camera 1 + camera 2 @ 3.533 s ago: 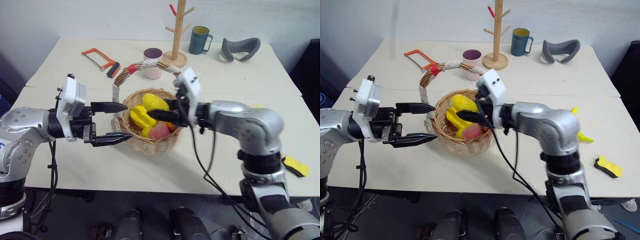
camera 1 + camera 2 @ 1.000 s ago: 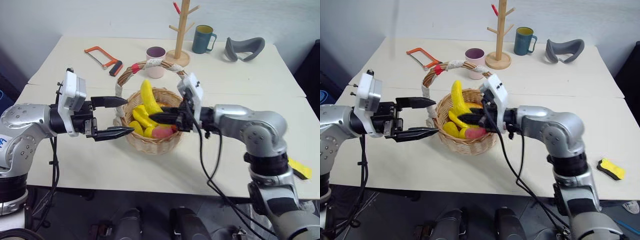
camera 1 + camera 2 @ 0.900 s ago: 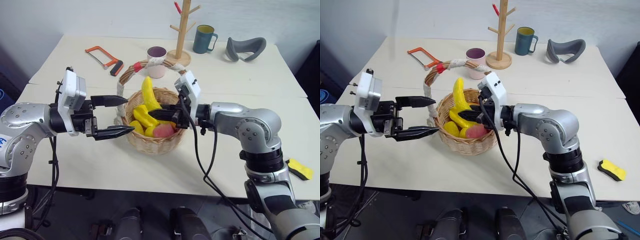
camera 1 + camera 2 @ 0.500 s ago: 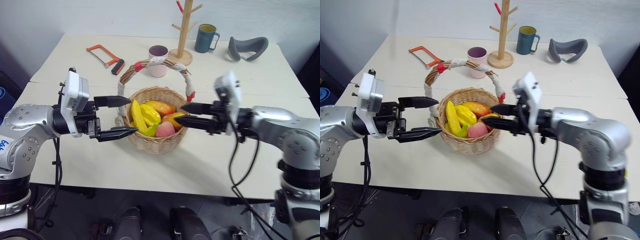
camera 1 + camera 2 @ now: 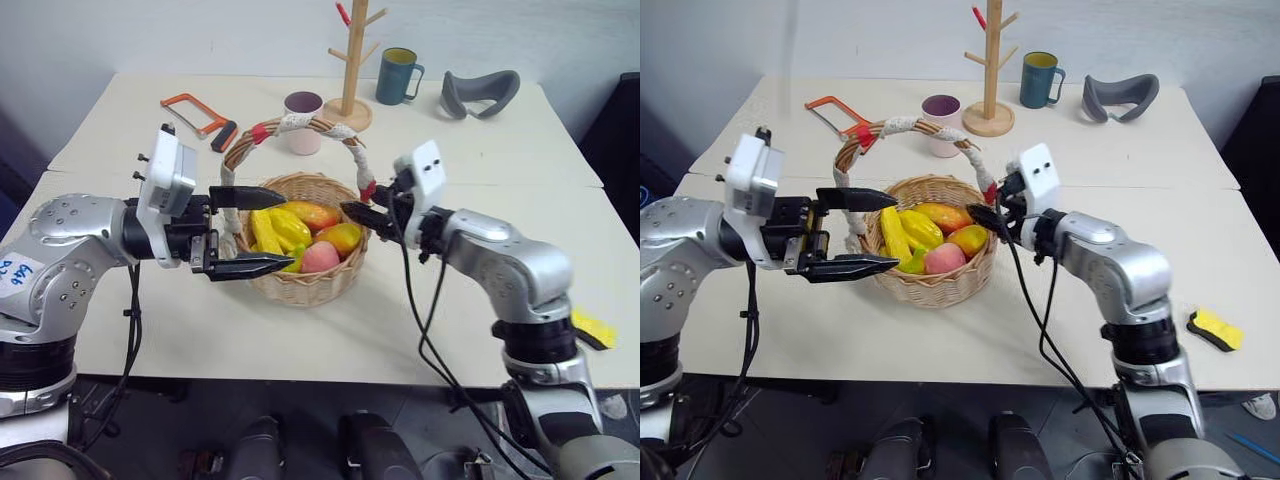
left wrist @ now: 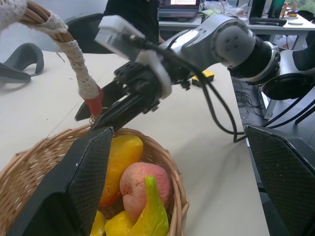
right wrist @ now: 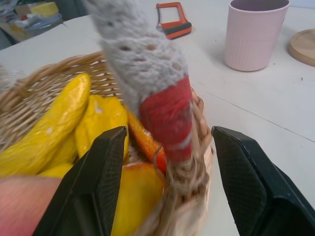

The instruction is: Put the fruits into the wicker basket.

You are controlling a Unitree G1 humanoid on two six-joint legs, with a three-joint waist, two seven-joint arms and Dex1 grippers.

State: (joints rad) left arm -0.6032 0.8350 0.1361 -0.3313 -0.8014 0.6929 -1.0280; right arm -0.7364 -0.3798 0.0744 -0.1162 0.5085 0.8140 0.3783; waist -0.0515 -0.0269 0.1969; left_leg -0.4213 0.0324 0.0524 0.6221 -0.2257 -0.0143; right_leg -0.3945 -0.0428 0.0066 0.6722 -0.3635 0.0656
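The wicker basket (image 5: 305, 270) sits mid-desk (image 5: 420, 320), holding the banana (image 5: 264, 231), mango (image 5: 340, 238) and peach (image 5: 320, 257). Its cloth-wrapped handle (image 5: 300, 125) stands between the right gripper (image 5: 362, 216)'s spread, empty fingers. The left gripper (image 5: 262, 228), fingers apart, hovers at the left rim. Behind stand a pink cup (image 5: 303, 122), hacksaw (image 5: 200, 116), mug tree (image 5: 348, 60) and teal mug (image 5: 397, 76).

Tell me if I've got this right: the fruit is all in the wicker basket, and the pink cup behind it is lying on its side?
Not quite. The fruit is in the wicker basket, but the pink cup behind it stands upright, mouth up, as the left eye view shows.
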